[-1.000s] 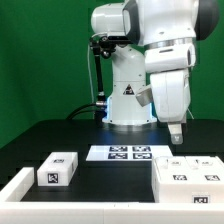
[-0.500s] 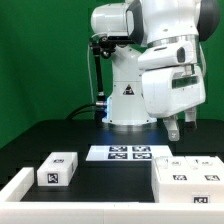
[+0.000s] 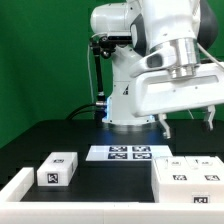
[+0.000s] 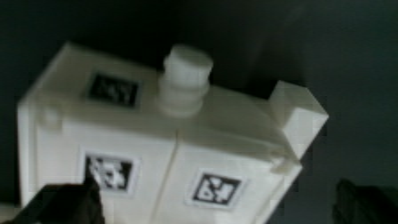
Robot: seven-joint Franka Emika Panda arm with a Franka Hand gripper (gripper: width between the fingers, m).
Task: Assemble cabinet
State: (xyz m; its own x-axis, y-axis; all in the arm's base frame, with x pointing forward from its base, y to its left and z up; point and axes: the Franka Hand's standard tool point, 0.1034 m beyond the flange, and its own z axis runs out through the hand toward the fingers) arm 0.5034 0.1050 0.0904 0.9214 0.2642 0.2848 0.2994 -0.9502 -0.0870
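Rotated since a moment ago, the arm (image 3: 170, 70) holds its pincer (image 3: 188, 121) apart and empty above the cabinet (image 3: 188, 178), assembly seemingly barely begun, small block (image 3: 57, 170) untouched.

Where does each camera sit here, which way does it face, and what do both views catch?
Exterior view: off the arm, facing the robot's base across the black table; shows the arm and its open claw, with the marker board in front and the cabinet at the exterior view's right.
Wrist view: on the wrist, looking down at the cabinet's tagged faces; of the robot only the claw's dark fingertips show.
Shared: the cabinet and the claw.
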